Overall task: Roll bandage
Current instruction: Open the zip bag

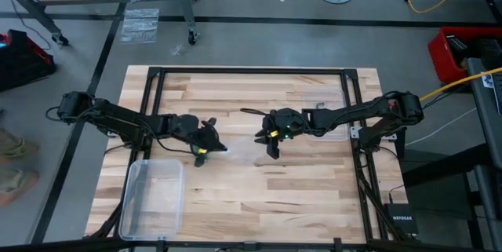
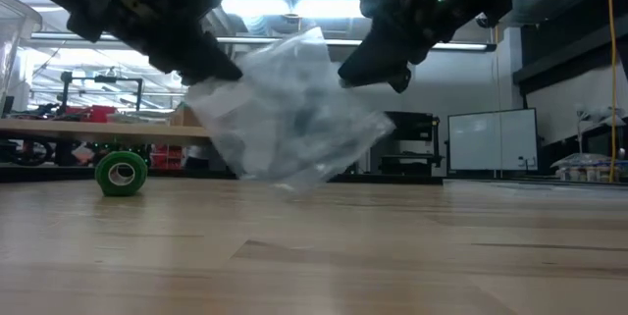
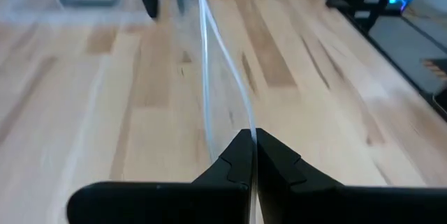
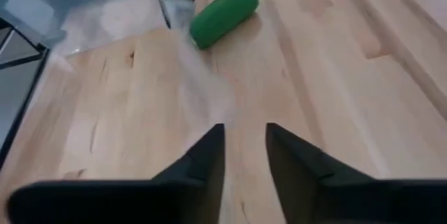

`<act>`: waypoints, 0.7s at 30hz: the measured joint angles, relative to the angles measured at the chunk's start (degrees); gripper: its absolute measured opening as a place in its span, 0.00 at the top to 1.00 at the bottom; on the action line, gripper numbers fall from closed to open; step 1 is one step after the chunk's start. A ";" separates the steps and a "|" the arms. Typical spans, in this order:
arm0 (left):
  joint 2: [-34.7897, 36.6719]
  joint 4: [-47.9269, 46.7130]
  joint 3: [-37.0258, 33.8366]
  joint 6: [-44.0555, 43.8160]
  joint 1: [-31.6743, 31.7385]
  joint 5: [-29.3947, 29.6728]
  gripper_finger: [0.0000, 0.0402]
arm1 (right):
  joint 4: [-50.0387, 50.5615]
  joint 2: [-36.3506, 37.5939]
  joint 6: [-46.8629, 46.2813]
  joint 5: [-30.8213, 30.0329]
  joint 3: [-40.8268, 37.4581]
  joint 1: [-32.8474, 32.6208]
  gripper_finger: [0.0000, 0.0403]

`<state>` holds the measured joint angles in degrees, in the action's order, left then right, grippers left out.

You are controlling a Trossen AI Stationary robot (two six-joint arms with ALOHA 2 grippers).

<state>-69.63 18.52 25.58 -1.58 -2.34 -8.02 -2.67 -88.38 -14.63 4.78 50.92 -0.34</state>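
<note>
The bandage [image 4: 224,13] is a small green roll lying free on the table [image 1: 314,189] near the left arm; it looks light, soft and apt to roll away, so the firmest hold would likely be across its round sides, not its open ends. Just above it hangs a crinkly clear plastic bag [image 2: 285,109], pinched at one edge by the left end effector [image 3: 253,140], whose fingers are pressed together on the film. The right end effector [image 4: 244,137] stands partly open beside the bag, holding nothing.
</note>
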 joint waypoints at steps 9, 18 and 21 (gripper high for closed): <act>0.00 -3.36 0.00 -0.15 0.62 -8.06 1.00 | -10.96 0.00 1.43 -2.69 0.02 0.44 0.55; 0.00 -2.97 0.00 -0.79 0.51 -10.22 1.00 | -15.24 0.00 -1.20 -2.63 0.11 2.43 0.56; 0.00 -2.89 0.00 -0.51 0.51 -10.22 1.00 | -16.31 0.00 -2.12 -1.55 0.11 2.32 0.56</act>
<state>-69.63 15.63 25.58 -2.09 -1.83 -18.24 -18.98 -88.38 -16.75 3.23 51.03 1.98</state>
